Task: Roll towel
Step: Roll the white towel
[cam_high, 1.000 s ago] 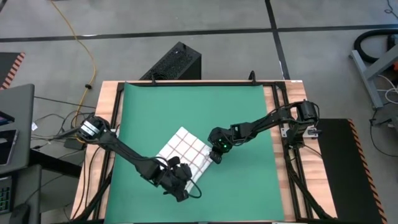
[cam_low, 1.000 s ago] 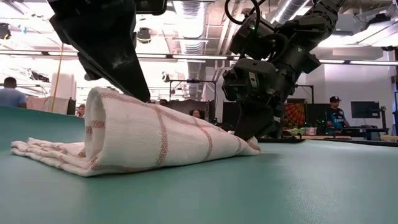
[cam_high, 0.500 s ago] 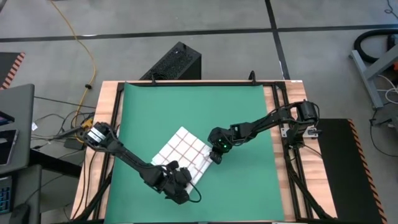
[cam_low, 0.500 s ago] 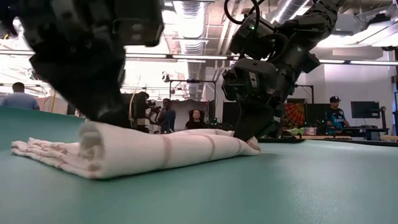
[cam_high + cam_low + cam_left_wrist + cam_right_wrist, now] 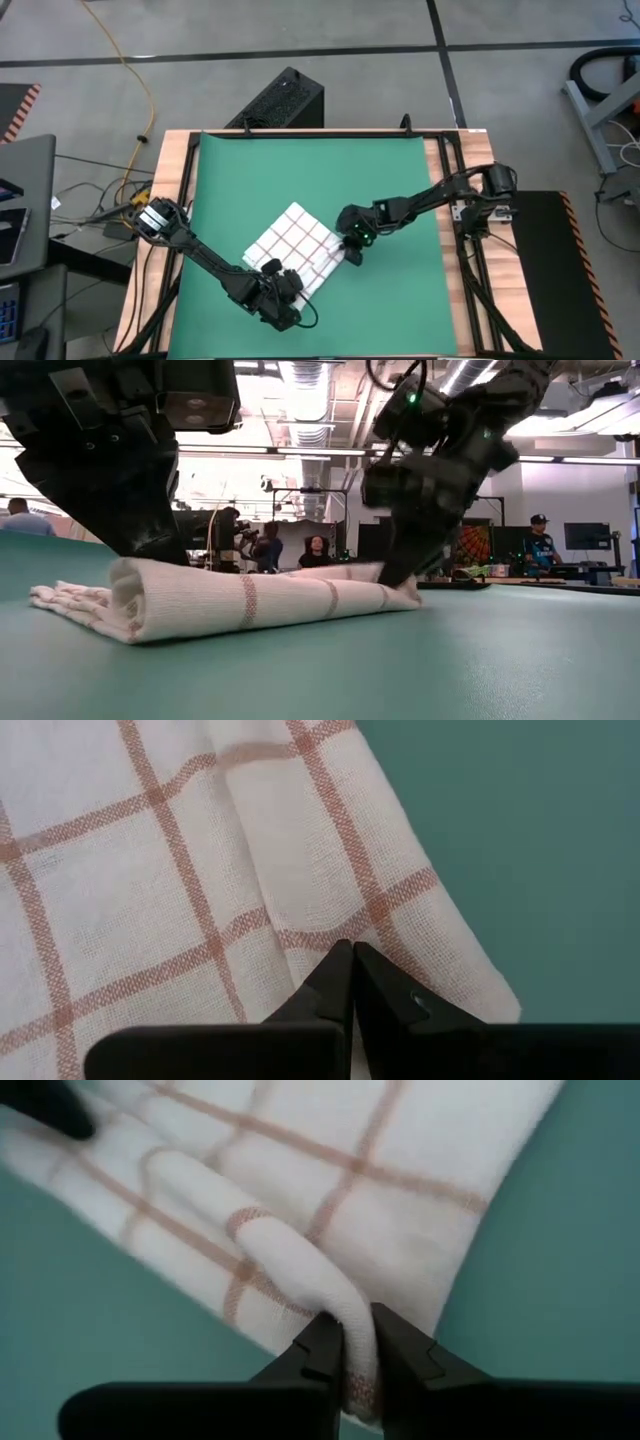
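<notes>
**Keep the roll tight and even at both ends**

The towel (image 5: 295, 250) lies on the green mat (image 5: 320, 170) near the middle of the worktop, partly rolled: its near edge is curled into a low tube, with flat checked cloth reaching away to the far side. The left gripper (image 5: 278, 300) sits at the near-left end of the roll, its fingers (image 5: 335, 982) pressed together on a pinch of cloth at the tips. The right gripper (image 5: 352, 255) is at the right end, its fingers (image 5: 322, 1348) clamped on a thick fold of the rolled edge.

To do this well, I judge both ends should advance together toward the far side, low over the mat, so the tube does not skew into a cone. The right end looks flatter than the left in the low view; it likely needs tucking under before the next turn
</notes>
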Available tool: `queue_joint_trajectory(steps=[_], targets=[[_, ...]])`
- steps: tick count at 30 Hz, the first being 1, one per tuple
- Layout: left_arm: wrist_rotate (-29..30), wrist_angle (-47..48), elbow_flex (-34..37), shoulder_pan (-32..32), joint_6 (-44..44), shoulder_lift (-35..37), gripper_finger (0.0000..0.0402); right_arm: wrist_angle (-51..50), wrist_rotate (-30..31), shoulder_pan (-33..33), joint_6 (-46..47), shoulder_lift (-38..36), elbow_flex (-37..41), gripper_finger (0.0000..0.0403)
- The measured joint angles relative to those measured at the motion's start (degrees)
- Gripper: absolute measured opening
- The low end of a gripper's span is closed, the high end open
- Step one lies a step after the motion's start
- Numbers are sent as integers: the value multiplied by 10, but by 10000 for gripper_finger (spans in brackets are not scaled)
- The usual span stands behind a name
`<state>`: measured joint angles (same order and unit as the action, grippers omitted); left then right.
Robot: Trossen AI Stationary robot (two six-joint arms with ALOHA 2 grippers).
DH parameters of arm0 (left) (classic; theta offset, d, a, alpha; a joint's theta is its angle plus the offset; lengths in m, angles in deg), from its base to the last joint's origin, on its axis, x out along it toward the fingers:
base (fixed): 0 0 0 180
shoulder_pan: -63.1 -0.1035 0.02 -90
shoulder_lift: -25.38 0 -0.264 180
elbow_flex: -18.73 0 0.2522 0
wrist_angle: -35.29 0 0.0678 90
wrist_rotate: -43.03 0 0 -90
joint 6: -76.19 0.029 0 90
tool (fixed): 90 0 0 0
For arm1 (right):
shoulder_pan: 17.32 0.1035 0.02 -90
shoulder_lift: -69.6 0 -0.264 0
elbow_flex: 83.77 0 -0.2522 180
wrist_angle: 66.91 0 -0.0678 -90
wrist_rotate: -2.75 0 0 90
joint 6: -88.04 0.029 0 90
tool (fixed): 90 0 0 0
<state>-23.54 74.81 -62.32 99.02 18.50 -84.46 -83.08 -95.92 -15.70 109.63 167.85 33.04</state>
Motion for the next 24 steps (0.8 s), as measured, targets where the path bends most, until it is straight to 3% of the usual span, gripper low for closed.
queue_joint_trajectory(steps=[5,11,15,17,24], targets=[[0,0,0,0,5,0,0,-7,8,-4,-68,-54,-2,77],[-7,1,0,2,6,1,0,-14,10,-8,-116,-67,-1,124],[-7,1,0,7,6,1,0,-11,-23,-15,-163,-70,-1,146],[-7,4,0,11,9,1,0,7,-51,-11,-202,-81,-1,149],[-5,16,0,21,9,1,0,50,-47,21,-291,-95,-2,127]])
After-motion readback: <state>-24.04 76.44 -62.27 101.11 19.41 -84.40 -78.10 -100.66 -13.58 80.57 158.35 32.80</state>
